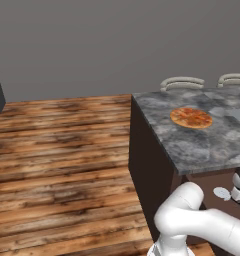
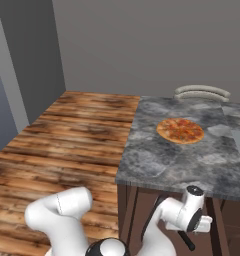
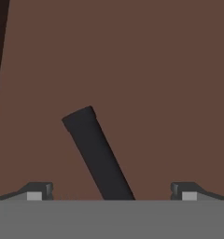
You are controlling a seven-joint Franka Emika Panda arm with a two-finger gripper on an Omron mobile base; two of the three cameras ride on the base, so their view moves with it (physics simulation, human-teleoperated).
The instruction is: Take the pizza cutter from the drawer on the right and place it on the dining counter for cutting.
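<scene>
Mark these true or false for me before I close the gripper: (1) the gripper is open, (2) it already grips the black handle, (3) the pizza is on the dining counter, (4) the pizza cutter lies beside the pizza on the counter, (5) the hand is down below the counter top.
1. True: the gripper is open, fingertips wide apart.
2. False: the pizza cutter handle lies slanted between the fingertips, which stand clear of it on both sides.
3. True: the pizza sits on the dining counter.
4. False: the cutter is down on the brown drawer floor.
5. True.
</scene>
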